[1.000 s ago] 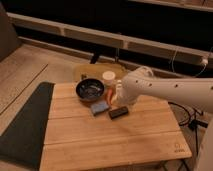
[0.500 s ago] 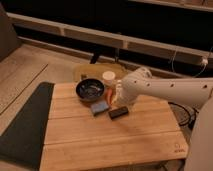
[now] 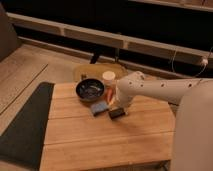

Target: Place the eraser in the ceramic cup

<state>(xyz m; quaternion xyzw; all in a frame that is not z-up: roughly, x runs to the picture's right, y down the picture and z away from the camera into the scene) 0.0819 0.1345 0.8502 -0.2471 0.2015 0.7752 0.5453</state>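
Observation:
The eraser [image 3: 116,113], a small flat black block, lies on the wooden table [image 3: 100,145] near its middle. The ceramic cup [image 3: 108,76], pale cream, stands at the table's back edge. My white arm reaches in from the right and bends down. My gripper [image 3: 120,104] hangs just above and behind the eraser, well in front of the cup. The arm hides the gripper's tips.
A wide dark bowl [image 3: 90,90] stands left of the cup. A blue-grey pad [image 3: 99,108] lies left of the eraser. An orange-red item sits between bowl and arm. A dark mat [image 3: 22,125] lies left of the table, and a tan seat [image 3: 95,70] is behind it.

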